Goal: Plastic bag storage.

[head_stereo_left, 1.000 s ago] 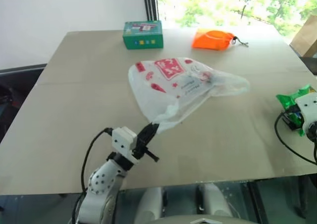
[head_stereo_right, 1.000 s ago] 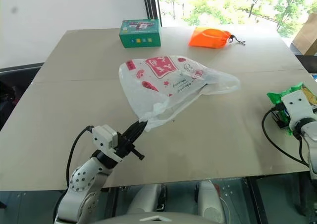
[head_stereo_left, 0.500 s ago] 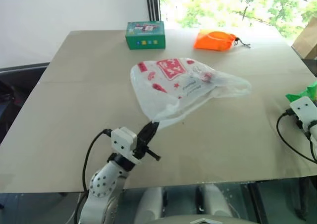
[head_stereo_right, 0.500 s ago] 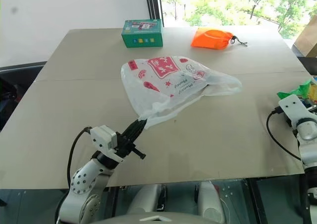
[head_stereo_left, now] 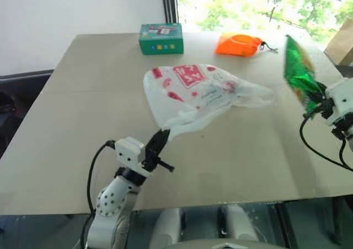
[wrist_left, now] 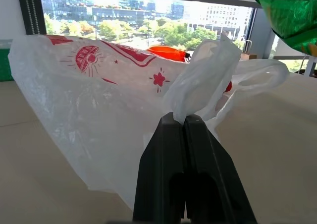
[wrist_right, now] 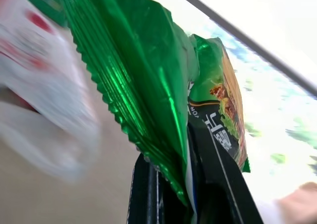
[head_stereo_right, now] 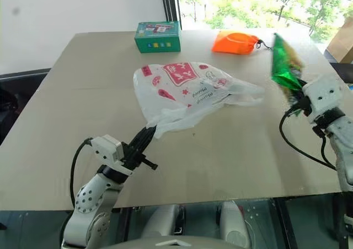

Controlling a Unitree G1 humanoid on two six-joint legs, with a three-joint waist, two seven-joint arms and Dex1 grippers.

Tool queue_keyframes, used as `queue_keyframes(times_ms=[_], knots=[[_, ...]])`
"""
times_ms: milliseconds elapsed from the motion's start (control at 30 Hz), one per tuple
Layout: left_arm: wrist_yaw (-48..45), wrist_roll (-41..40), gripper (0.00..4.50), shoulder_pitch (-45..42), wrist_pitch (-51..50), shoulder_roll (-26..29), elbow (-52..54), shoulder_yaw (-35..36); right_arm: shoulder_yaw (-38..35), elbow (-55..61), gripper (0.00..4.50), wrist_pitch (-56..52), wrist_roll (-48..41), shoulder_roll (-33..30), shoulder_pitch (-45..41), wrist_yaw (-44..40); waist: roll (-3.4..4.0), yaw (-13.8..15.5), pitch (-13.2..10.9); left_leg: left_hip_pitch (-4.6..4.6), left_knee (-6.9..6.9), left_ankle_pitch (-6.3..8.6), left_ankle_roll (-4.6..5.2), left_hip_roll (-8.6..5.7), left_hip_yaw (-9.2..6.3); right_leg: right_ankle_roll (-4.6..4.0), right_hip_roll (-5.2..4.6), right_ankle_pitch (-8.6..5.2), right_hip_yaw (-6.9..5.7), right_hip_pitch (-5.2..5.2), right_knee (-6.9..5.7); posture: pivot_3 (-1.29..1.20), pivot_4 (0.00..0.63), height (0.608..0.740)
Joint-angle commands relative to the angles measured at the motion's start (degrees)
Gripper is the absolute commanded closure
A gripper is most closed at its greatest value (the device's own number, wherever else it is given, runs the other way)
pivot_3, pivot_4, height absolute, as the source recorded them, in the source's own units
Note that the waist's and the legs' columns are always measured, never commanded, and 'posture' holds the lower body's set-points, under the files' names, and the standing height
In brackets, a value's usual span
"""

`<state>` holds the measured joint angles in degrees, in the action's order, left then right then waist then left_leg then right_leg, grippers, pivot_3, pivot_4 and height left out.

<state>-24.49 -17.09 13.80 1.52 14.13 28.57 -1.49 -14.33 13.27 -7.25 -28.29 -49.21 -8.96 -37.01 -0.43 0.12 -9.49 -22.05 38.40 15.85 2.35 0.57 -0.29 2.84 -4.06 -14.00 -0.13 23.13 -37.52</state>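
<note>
A large, crinkly, translucent white plastic bag [head_stereo_left: 199, 92] with a red printed panel and small red stars lies near the middle of a wide beige table [head_stereo_left: 77, 117]. It is puffed up and sprawls across the surface, its cut-out handles trailing toward the robot's right.

The left tool [head_stereo_left: 159, 141], with two black fingers, is closed tight on a gathered corner of the plastic bag at the near end. In the left wrist view the fingers [wrist_left: 163, 154] press together with a twist of white film rising from between them.

The right tool [head_stereo_right: 296, 101] is raised above the table at the right side, well apart from the bag. Its fingers are clamped on the lower edge of a shiny green snack packet [head_stereo_left: 298, 70], which stands upright above the tool. The right wrist view shows the packet's serrated edge pinched between the dark fingers [wrist_right: 218, 169].

At the far edge of the table sit a green rectangular box [head_stereo_left: 160, 38] and, to its right, a small orange drawstring pouch [head_stereo_left: 239, 44]. Both lie apart from the bag.
</note>
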Motion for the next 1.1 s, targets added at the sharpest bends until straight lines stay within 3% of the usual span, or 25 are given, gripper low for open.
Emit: queue_keyframes(times_ms=[33,200,333,667,1100], knots=[[0.3,-0.4,4.5,-0.8,0.3,0.1,1.0,0.8,-1.7,6.5,4.46,-6.8,-6.4,-8.3,3.1,-13.8,-0.03,0.6,0.0,-0.01,0.01,0.0,0.0,-0.01,-0.01,0.0,-0.01,0.0,-0.02,-0.02,0.07,0.0,0.15,0.74],[-0.4,0.2,4.5,-0.9,0.6,0.4,1.3,0.4,1.8,1.1,4.46,0.3,2.1,-18.9,0.1,-28.1,-0.02,0.5,0.0,0.01,0.01,0.03,0.04,-0.02,0.01,-0.01,-0.02,0.0,-0.04,-0.11,0.31,0.0,0.15,0.74],[-1.0,1.1,4.5,-0.2,1.4,0.8,1.3,-0.3,6.1,0.4,4.46,4.6,4.8,-22.6,-5.6,-36.3,-0.02,0.5,0.0,0.06,-0.02,0.03,0.04,-0.01,0.07,-0.02,0.02,0.0,-0.01,-0.12,0.31,0.0,0.15,0.74],[-2.1,1.8,4.5,1.1,3.1,0.6,2.8,-2.8,16.2,3.1,4.46,6.3,9.6,-16.0,-15.3,-39.4,-0.04,0.6,0.0,-0.02,-0.02,0.02,0.03,0.01,0.03,-0.01,-0.02,0.01,-0.04,-0.12,0.46,0.0,0.15,0.74],[-3.6,0.7,4.5,1.3,3.7,2.0,2.9,-3.2,18.5,-1.1,4.46,8.6,14.4,-10.4,-20.4,-38.7,-0.04,0.7,0.0,-0.07,-0.03,0.03,0.03,0.0,-0.02,-0.02,-0.06,0.02,-0.1,-0.11,0.52,0.0,0.15,0.74]])
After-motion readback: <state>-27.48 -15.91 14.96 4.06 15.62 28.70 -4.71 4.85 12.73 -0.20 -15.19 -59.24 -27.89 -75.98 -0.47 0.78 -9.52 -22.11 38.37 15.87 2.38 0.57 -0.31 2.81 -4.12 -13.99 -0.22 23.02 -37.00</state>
